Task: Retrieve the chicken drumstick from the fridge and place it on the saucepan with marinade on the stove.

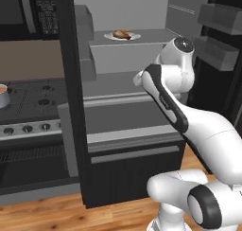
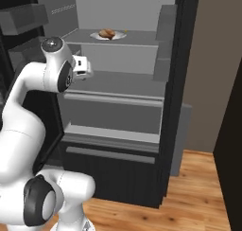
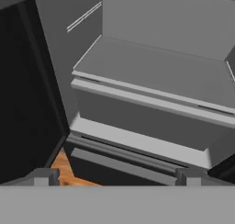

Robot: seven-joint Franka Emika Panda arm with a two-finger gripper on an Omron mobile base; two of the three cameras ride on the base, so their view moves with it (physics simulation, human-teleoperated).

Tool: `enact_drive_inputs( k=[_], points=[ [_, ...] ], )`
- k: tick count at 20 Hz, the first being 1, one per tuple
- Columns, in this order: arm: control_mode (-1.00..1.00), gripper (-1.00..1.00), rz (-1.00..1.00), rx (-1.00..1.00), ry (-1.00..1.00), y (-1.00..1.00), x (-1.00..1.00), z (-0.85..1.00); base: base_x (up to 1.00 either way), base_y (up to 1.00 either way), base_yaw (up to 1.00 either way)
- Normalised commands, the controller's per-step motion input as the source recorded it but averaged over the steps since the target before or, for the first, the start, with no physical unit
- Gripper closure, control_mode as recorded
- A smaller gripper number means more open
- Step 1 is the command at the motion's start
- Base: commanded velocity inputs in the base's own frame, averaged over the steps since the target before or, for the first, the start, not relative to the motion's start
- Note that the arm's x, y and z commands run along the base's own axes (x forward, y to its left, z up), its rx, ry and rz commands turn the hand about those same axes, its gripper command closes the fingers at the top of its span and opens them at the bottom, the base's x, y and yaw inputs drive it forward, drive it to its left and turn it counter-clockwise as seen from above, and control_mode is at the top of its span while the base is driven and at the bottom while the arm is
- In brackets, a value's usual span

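Observation:
The fridge (image 1: 137, 130) stands open, its grey shelves and drawers bare to the room. On its upper shelf a white plate (image 1: 134, 36) carries the golden-brown chicken drumstick (image 1: 123, 34), which also sits on that shelf in the right base view (image 2: 107, 33). My gripper (image 3: 117, 177) is open with nothing between its fingertips (image 3: 43, 176). It hangs in front of the middle shelf (image 3: 151, 71), well below the plate. At the far left, the steel saucepan with marinade (image 1: 2, 95) rests on the black stove (image 1: 38, 95).
The fridge's black left door (image 1: 71, 83) stands between the shelves and the stove. Door bins (image 1: 217, 50) jut from the right door. A black microwave (image 1: 28, 10) hangs above the stove. Wooden floor (image 2: 189, 192) lies in front of the fridge.

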Motion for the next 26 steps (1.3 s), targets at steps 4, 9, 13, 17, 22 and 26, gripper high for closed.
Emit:
enact_drive_inputs(
  k=[4,9,13,17,22,26],
  points=[
    [1.0,-1.0,0.0,0.0,0.0,0.0,0.0,0.0,0.36,0.11,-0.05],
    [1.0,-1.0,0.0,0.0,0.0,0.0,0.0,0.0,0.32,-0.24,0.0],
    [1.0,-1.0,0.0,0.0,0.0,0.0,0.0,0.0,0.11,-0.51,0.0],
    [1.0,-1.0,0.0,0.0,0.0,0.0,0.0,0.0,0.68,-0.24,-0.01],
    [1.0,-1.0,0.0,0.0,0.0,0.0,0.0,0.0,1.0,-0.05,-0.09],
    [1.0,-1.0,0.0,0.0,0.0,0.0,0.0,0.0,1.0,0.0,-0.12]
  ],
)
